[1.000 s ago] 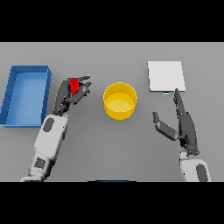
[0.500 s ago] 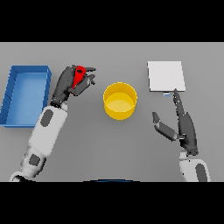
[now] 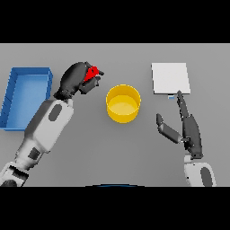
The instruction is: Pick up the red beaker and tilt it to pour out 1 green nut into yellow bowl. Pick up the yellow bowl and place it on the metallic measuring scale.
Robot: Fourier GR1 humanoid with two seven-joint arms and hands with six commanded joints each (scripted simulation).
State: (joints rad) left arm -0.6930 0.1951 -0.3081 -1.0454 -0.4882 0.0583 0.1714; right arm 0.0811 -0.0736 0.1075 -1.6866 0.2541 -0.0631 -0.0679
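My left hand point(image 3: 74, 79) is shut on the red beaker point(image 3: 91, 73), holding it up off the table to the left of the yellow bowl point(image 3: 123, 103). Most of the beaker is hidden by the fingers; only its red top shows. The bowl stands upright at the table's middle, and I cannot see a nut in it. The metallic measuring scale point(image 3: 170, 77) lies flat at the back right. My right hand point(image 3: 189, 129) hovers open in front of the scale, fingers straight and pointing away from me, thumb spread toward the bowl.
A blue bin point(image 3: 26, 96) sits at the left edge of the grey table, just behind my left forearm.
My left hand has lifted the red beaker and carried it away from me and to the right, nearer the bowl. The right hand has not moved.
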